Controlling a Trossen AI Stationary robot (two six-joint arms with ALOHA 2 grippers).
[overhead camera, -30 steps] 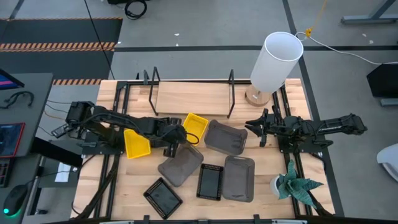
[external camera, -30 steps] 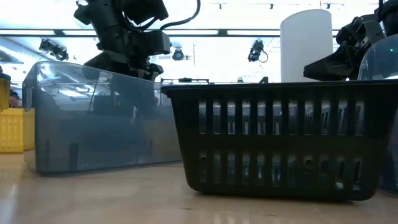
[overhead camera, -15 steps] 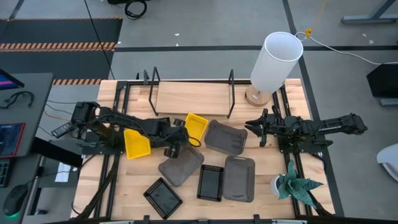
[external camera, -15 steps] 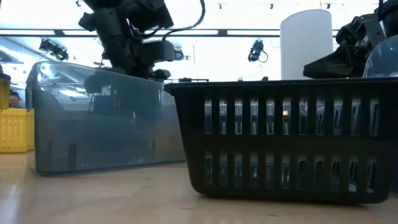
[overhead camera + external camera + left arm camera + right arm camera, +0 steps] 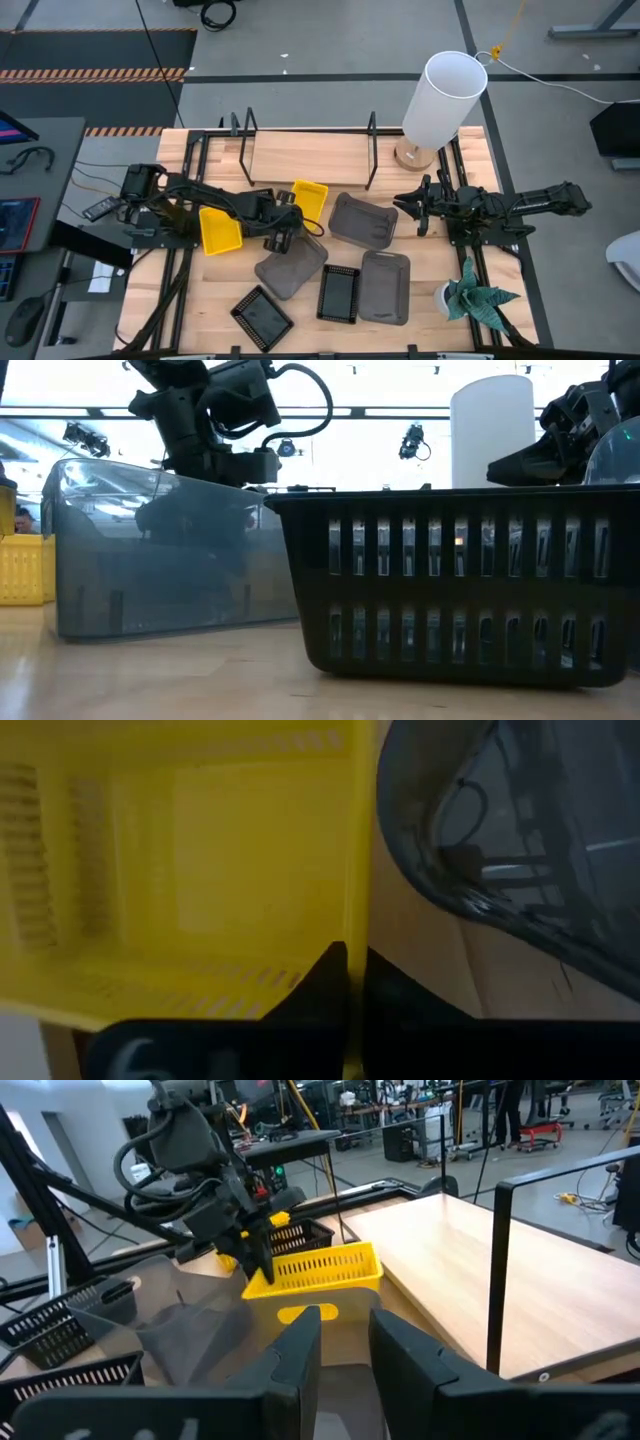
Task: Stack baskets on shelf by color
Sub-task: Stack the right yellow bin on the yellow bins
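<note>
My left gripper point(image 5: 291, 222) is shut on a yellow basket point(image 5: 310, 198) lying just in front of the wooden shelf point(image 5: 305, 155). The right wrist view shows this yellow basket point(image 5: 318, 1269) beside a grey basket; whether it is clear of the table, I cannot tell. A second yellow basket point(image 5: 220, 231) rests on the table under the left arm. Three grey baskets point(image 5: 362, 222) point(image 5: 290, 266) point(image 5: 384, 286) and two black mesh baskets point(image 5: 338, 292) point(image 5: 262, 318) lie flat on the table. My right gripper point(image 5: 345, 1345) stands open at the right, holding nothing. My left gripper pinches the yellow basket's wall at its near end point(image 5: 356, 920), one finger inside the basket and one outside. The fingers come from the table's left, slanting down, and lie along that wall.
A white lamp point(image 5: 442, 98) on a wooden base stands at the shelf's right end. A small potted plant point(image 5: 476, 298) sits near the front right. The shelf has black upright dividers point(image 5: 372, 150). The low view is filled by a grey basket point(image 5: 160, 555) and a black mesh basket point(image 5: 460, 585).
My left gripper has shut on the yellow basket's near wall. The basket has shifted a little toward the shelf and the table's left, turning slightly.
</note>
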